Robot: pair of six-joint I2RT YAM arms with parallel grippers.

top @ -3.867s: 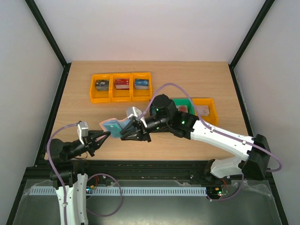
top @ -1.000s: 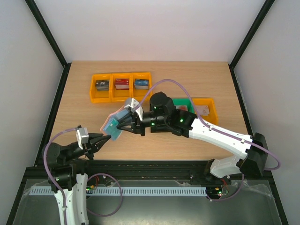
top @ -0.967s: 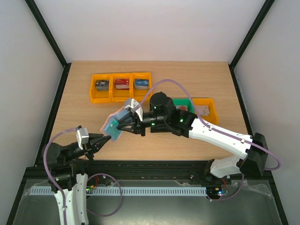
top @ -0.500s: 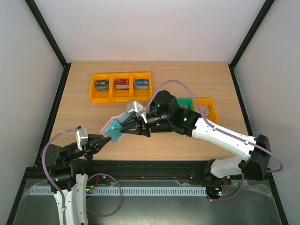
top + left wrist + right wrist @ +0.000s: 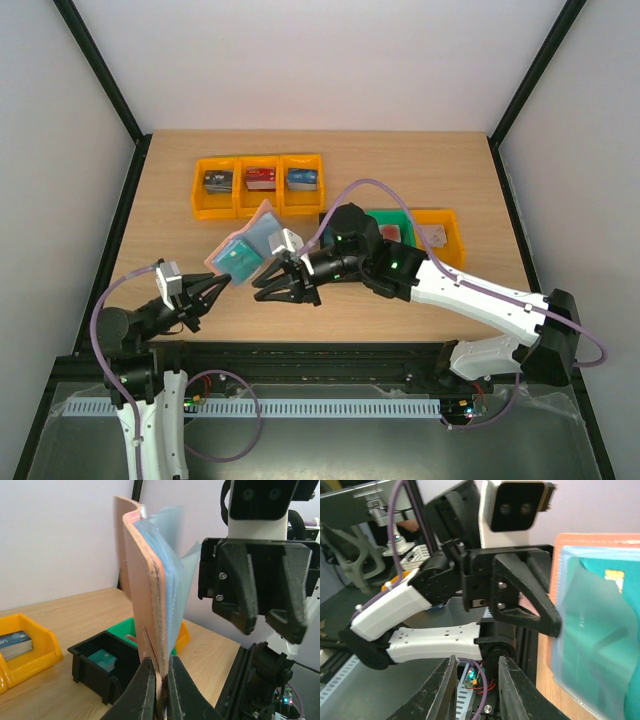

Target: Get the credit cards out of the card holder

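The left gripper (image 5: 159, 682) is clamped on the bottom edge of the card holder (image 5: 145, 595), which it holds off the table (image 5: 400, 160) near the front edge, pale blue inner leaves fanned open. Just beside it, the right gripper (image 5: 266, 288) hangs with its fingers apart, nothing between them, not touching the holder. 1 teal credit card (image 5: 592, 615) shows inside a clear sleeve (image 5: 580, 680); other cards cannot be made out. Farther back sit a black bin (image 5: 95, 667), a green bin (image 5: 395, 216) and a row of 3 yellow bins (image 5: 258, 207) with card stacks. The likely risk is that the thin edge hold lets a pull twist the holder loose, or the fingers pinch sleeve and card together.
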